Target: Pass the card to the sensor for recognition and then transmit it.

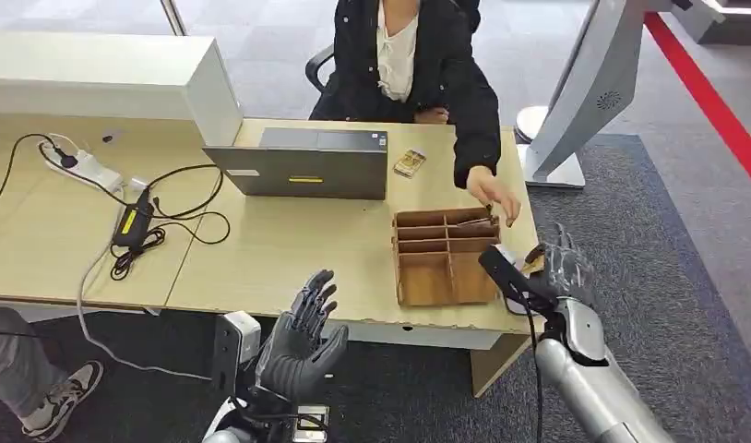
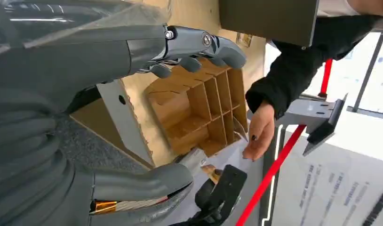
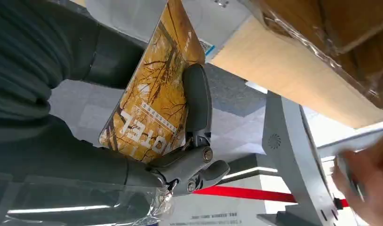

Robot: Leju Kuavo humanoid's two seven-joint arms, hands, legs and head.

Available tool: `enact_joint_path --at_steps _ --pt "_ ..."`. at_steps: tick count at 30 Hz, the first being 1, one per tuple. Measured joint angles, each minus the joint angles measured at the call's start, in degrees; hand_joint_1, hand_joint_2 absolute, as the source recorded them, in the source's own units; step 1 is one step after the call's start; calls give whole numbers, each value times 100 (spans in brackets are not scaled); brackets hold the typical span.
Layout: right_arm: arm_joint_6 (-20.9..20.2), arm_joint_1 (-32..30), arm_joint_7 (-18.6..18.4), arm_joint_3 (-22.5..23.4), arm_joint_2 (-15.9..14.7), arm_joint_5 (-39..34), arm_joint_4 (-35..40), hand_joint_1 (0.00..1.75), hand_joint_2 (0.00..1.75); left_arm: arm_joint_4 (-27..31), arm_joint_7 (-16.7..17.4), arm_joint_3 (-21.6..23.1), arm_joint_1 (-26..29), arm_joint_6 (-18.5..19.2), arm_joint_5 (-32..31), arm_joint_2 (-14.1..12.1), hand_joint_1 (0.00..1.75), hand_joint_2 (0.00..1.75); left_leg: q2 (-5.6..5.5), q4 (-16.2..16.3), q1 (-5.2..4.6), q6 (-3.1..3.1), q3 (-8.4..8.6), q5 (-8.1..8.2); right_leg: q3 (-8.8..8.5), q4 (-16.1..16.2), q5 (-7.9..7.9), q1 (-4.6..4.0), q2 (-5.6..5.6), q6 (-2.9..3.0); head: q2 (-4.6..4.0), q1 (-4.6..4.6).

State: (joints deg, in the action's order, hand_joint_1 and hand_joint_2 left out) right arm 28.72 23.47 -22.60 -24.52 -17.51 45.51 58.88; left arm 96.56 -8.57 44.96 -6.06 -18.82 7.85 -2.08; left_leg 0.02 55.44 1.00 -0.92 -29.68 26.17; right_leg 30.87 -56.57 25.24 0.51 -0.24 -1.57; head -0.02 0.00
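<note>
Card: a flat yellow-orange card printed with bare tree branches and white lettering (image 3: 154, 108), held in the right robot hand (image 1: 558, 268) — a finger lies across its printed face and the thumb backs it from the other side. In the head view it sits just off the near right corner of the wooden organiser, at the table's right edge.
Right robot hand: gripping the card, raised beside the organiser.
Left robot hand: dark grey (image 1: 303, 341), holding nothing, fingers apart and pointing upward, in front of the table's near edge and well to the left of the organiser.
Organiser: an open brown wooden box divided into compartments (image 1: 446, 256), standing on the light wooden table (image 1: 289, 249).
Person's hand: in a black sleeve (image 1: 493, 194), hovering over the organiser's far right corner — whether it touches the box cannot be told.
Laptop: dark grey (image 1: 303, 164), on the table behind and to the left of the organiser.
Small yellow card-like object: (image 1: 410, 163) on the table just behind the organiser, right of the laptop.
</note>
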Motion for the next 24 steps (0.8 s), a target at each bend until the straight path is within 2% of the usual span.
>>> enact_joint_path --at_steps 9,24 --pt "-131 -163 -254 85 -55 175 -79 175 175 11 20 2 0 4 20 -26 0 175 1 0 0 0 0 0 0 0 0 0 0 0 0 -2" --pt "-387 -222 -275 195 -81 212 -271 175 175 114 72 4 12 -96 -2 -81 0 175 1 0 0 0 2 0 -4 0 0 0 0 0 0 0"
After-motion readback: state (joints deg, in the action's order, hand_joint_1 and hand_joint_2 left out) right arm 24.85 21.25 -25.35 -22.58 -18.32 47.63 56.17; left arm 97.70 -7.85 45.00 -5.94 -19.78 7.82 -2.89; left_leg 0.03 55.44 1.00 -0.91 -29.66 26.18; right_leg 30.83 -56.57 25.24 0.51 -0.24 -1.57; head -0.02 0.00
